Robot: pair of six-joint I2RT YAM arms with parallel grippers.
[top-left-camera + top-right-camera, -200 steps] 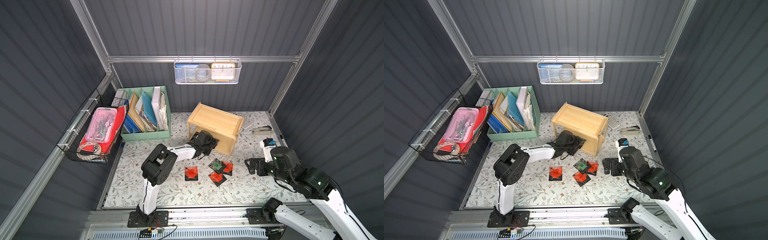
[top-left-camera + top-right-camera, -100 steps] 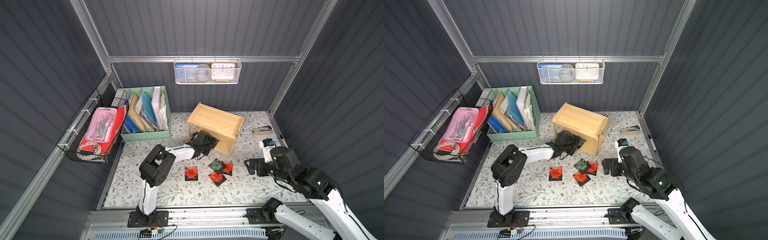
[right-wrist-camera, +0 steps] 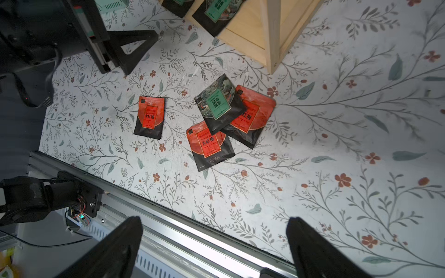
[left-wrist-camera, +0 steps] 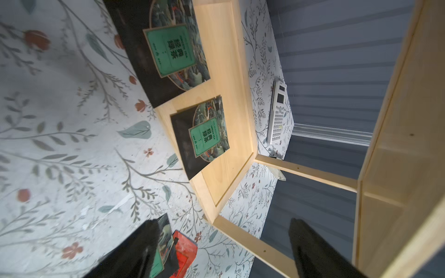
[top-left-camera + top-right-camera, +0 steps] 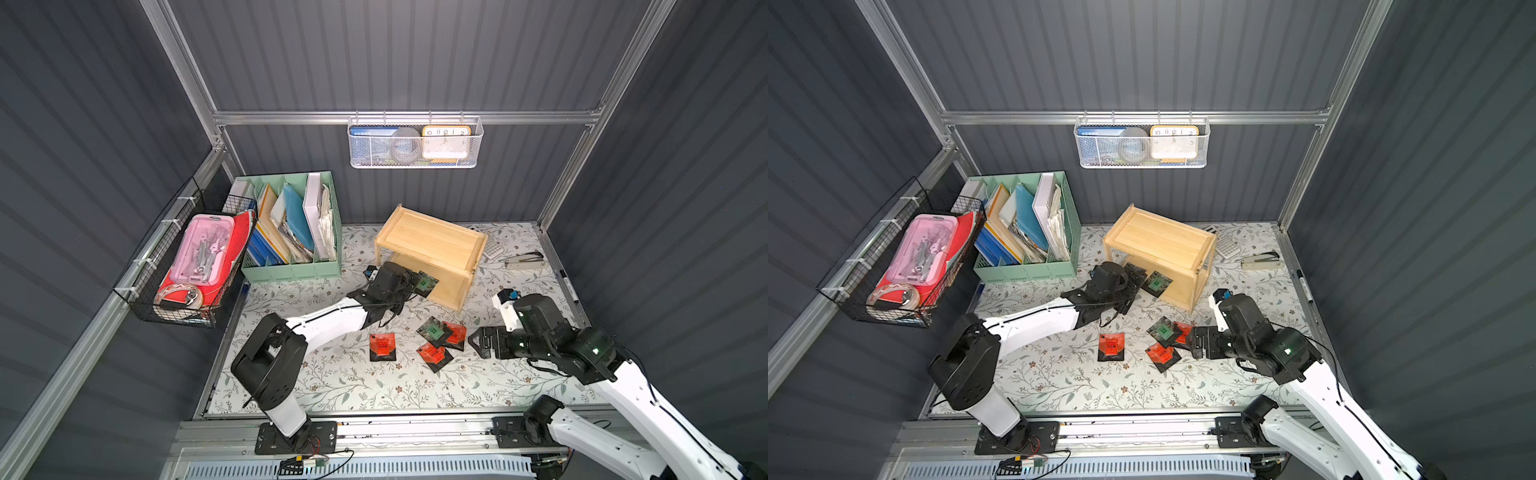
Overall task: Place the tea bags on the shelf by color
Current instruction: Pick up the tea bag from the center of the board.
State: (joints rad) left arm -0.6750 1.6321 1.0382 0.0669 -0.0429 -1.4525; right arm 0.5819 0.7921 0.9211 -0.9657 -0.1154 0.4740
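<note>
Since a second ago your left gripper (image 5: 409, 280) is spreading, jaws apart and empty, beside two green tea bags (image 4: 202, 134) overhanging the shelf (image 5: 432, 245) on its lower tier. Further right, the third green bag (image 3: 218, 103) is lying across red tea bags (image 3: 210, 144). It is probably light, slick and floppy, so pinch a free corner. Beside it your right gripper (image 5: 476, 341) is hovering, jaws apart.

Six tea bags in all: three green-label tea bags (image 4: 168, 50) (image 4: 204, 137) (image 3: 218, 103) and three red-label tea bags (image 3: 149, 115) (image 3: 209, 142) (image 3: 251, 115). One wooden shelf (image 5: 432, 243), with two tiers. One table (image 5: 332, 382). Two pincers, the left pincer (image 4: 224, 240) and the right pincer (image 3: 214, 235). One mint-green file organizer (image 5: 291, 270). Two hanging baskets, a black wire basket (image 5: 166, 309) and a white mesh basket (image 5: 415, 163); one clock (image 5: 445, 141) shows in the white mesh one. One calculator (image 4: 277, 113), one stapler (image 5: 523, 261) and one marker pen (image 5: 567, 284).
</note>
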